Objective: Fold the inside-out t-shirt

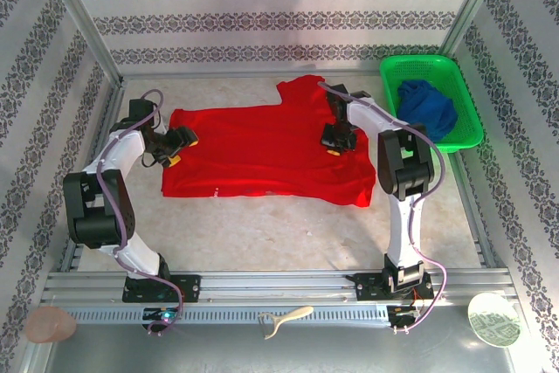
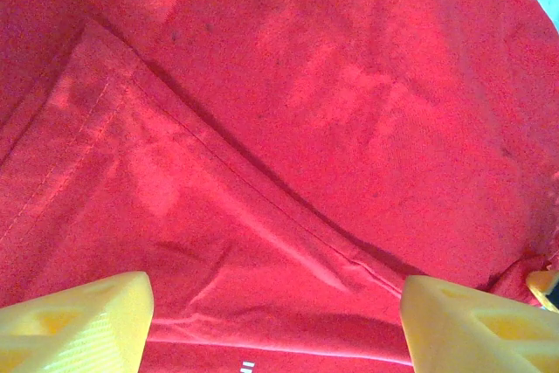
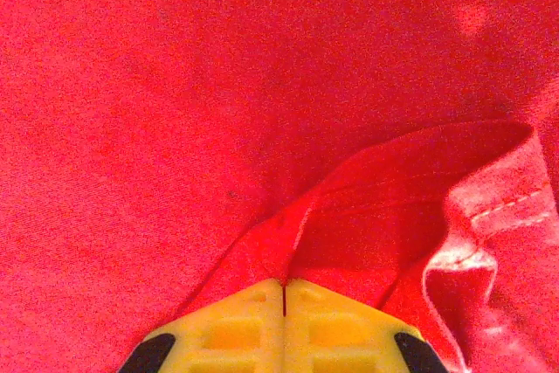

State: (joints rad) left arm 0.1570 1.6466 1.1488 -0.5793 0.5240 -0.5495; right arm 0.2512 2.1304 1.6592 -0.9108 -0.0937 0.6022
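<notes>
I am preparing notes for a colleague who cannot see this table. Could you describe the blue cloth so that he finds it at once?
At the far right corner of the table stands a green plastic basket. The blue cloth lies crumpled inside it. Unlike the red t-shirt spread flat on the table nearby, it is dark blue and bunched up.

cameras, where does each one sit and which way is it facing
top external: above and behind the arm bases, looking down on the red t-shirt, green basket, left arm, right arm, left hand, right hand.
left wrist: on the left arm, facing down at a hemmed fold; open yellow fingers at the bottom.
right wrist: on the right arm, close on cloth; shut fingers pinch a fold.
shared: all three see the t-shirt.
</notes>
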